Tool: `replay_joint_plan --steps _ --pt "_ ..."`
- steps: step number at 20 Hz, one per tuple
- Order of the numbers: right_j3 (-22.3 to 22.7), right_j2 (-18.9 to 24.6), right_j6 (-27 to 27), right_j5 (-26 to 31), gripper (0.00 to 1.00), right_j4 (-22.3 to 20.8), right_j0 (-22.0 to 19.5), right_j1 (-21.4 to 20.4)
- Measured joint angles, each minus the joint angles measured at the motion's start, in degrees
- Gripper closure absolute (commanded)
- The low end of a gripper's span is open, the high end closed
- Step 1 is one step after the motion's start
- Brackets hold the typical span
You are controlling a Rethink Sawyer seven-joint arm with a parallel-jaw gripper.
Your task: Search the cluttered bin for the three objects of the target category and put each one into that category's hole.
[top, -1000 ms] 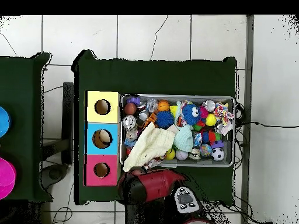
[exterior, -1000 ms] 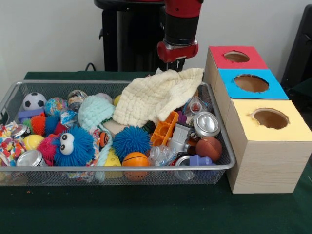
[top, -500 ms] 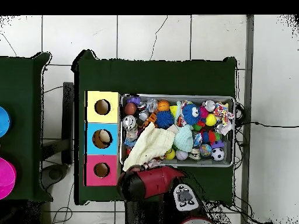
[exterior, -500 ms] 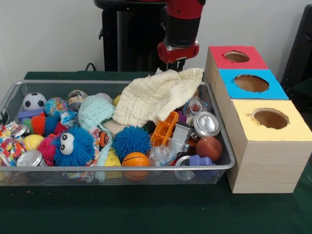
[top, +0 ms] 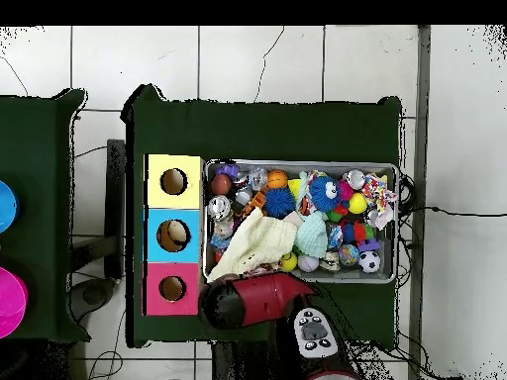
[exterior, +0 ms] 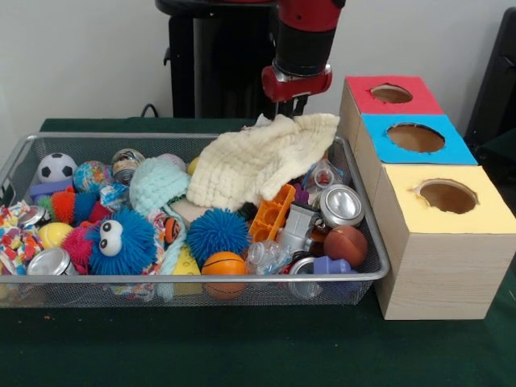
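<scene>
The wire mesh basket (exterior: 201, 278) is full of clutter; it also shows in the overhead view (top: 297, 163). No plush animal shows in it. A cream knitted cloth (exterior: 262, 157) lies heaped over the basket's back right part, also seen from overhead (top: 253, 247). My gripper (exterior: 295, 106) hangs just behind the cloth's top edge, its tips hidden by the cloth. In the overhead view the red arm (top: 253, 302) covers it. The red-surround hole (exterior: 391, 93) is the far one on the wood box (exterior: 435, 266) and also shows in the overhead view (top: 172, 288).
The blue-surround hole (exterior: 415, 137) and the yellow-surround hole (exterior: 447, 196) sit nearer the camera; something tan shows inside the blue one (top: 174, 234). The basket holds a blue puffer with eyes (exterior: 121, 240), a soccer ball (exterior: 56, 168), a basketball (exterior: 224, 264), a can (exterior: 342, 205) and an orange plastic toy (exterior: 272, 214).
The arm has risen slightly and shifted a little to the right in the front view. The cloth has barely moved.
</scene>
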Motion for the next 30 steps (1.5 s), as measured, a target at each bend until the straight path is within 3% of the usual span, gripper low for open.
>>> replay_joint_plan --steps 16,19,24,30 --pt "-6.8 4.7 0.0 -0.4 1.00 1.9 -3.2 -3.7" --pt "-7.4 5.1 0.0 -3.1 1.00 1.9 -4.1 -3.1" --pt "-7.5 5.4 0.0 -12.5 1.00 0.8 -5.6 -0.4" --pt "-7.4 5.4 0.0 -17.0 1.00 0.4 -5.9 1.3"
